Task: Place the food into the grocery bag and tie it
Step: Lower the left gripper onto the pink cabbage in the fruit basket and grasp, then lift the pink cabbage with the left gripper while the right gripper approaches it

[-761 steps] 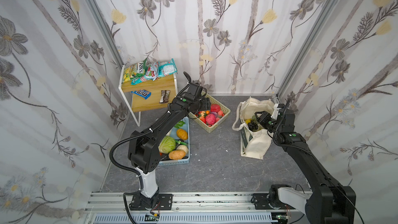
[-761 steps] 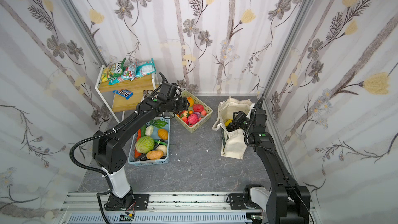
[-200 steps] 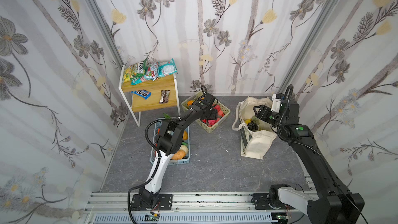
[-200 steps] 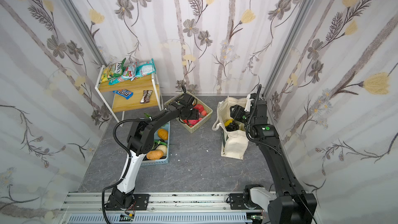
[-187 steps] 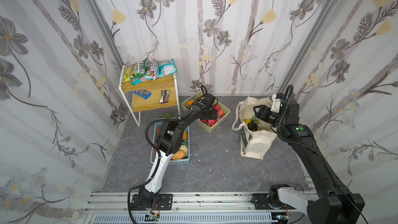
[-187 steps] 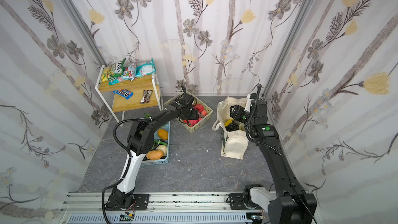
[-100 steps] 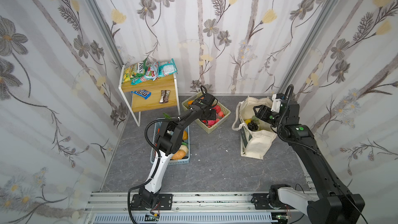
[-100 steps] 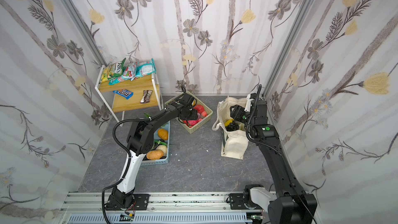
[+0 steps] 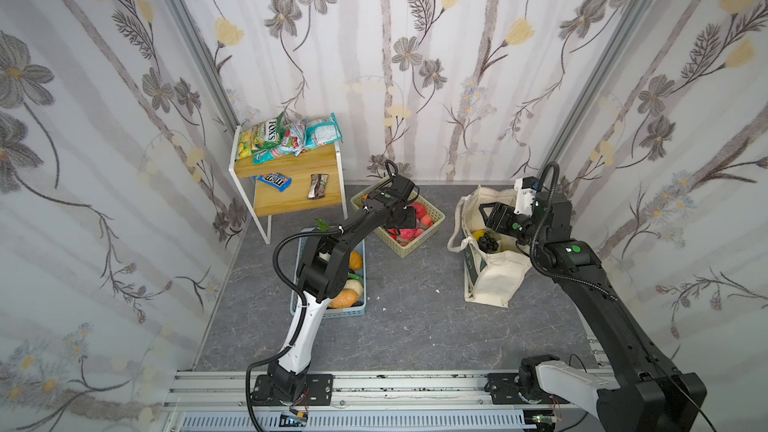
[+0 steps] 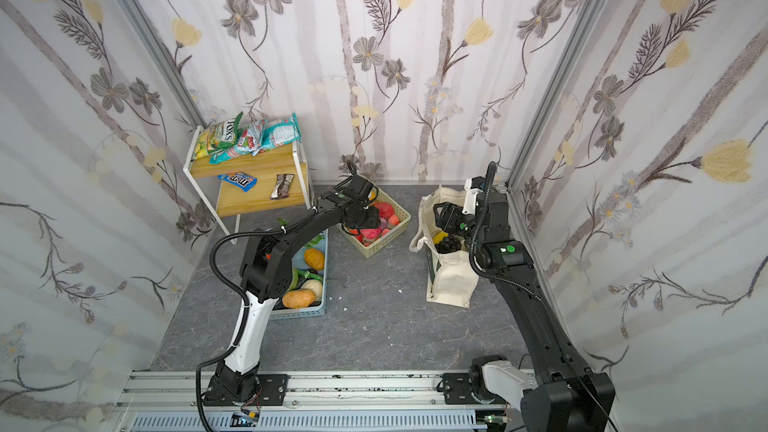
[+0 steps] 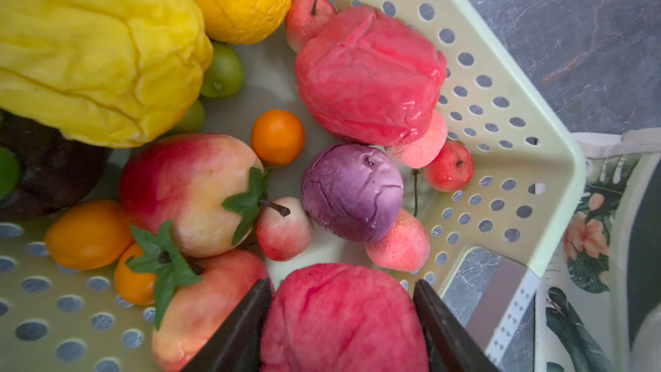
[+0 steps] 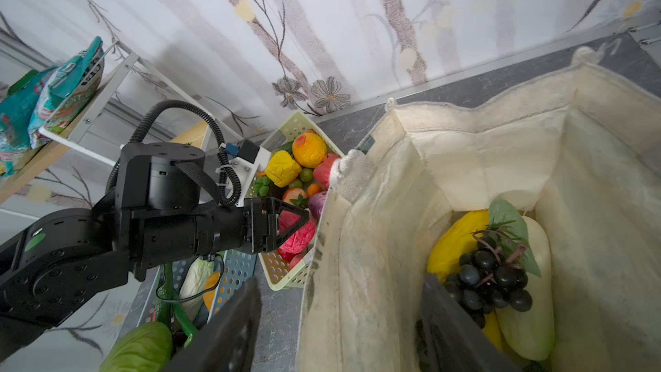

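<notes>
The left gripper [image 11: 342,282] is down in the pale perforated basket [image 11: 500,109], its two fingers pressed against either side of a red fruit [image 11: 339,327]. The edge of the left wrist view cuts off the fruit's lower part, and the gripper's body mostly hides it in both top views. The right gripper [image 12: 339,280] hangs at the rim of the grocery bag [image 9: 494,280], which stands on the grey counter to the right of the basket. Its jaws are wide apart and hold nothing, with one blurred, cropped finger outside the bag's near wall and one inside. In the bag lie a yellow mango [image 12: 450,245], a dark grape bunch [image 12: 490,277] and a pale fruit [image 12: 533,298], and they hide the bag's bottom.
</notes>
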You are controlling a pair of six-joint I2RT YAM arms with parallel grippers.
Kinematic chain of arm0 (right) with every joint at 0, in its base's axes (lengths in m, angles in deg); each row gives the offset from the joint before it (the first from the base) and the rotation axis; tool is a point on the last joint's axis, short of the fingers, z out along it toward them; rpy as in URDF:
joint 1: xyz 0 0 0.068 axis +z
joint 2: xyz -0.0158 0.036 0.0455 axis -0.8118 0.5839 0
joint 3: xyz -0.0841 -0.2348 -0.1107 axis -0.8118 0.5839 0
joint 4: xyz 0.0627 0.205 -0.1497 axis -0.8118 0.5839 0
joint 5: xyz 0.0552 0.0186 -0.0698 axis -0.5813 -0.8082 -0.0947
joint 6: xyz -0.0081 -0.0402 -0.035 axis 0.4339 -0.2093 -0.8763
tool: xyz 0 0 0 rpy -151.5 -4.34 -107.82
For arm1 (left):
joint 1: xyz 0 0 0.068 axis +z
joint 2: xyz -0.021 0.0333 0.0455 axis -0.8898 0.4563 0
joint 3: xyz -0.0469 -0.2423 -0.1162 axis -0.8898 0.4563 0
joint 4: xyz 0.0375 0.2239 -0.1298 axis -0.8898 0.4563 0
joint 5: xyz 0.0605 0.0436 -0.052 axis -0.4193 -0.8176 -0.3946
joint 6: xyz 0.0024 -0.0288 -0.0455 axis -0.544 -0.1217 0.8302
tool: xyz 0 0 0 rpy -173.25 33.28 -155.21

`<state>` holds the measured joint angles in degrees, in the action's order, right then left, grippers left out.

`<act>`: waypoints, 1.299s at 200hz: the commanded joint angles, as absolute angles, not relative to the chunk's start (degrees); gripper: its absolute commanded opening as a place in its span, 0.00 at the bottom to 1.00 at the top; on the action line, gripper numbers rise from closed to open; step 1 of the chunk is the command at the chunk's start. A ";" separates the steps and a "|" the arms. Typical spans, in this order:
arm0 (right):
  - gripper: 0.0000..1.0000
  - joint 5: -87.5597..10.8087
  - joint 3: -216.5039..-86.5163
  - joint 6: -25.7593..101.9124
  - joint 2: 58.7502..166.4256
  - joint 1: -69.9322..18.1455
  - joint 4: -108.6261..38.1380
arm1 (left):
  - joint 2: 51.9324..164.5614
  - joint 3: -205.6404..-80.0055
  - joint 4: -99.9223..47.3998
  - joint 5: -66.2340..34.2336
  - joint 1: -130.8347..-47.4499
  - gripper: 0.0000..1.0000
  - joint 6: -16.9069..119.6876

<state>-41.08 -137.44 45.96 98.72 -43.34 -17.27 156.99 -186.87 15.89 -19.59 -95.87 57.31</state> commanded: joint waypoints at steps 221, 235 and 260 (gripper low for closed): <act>0.80 -34.73 -130.77 30.32 107.00 -22.04 -39.33 | 142.37 -184.34 15.31 -11.54 -94.48 0.60 59.63; 0.81 -34.33 -130.89 30.14 108.03 -21.73 -40.38 | 141.32 -183.73 15.03 -10.87 -94.41 0.60 59.83; 0.81 -34.74 -131.29 29.88 110.04 -21.26 -41.89 | 139.40 -182.03 14.24 -10.18 -94.44 0.60 60.42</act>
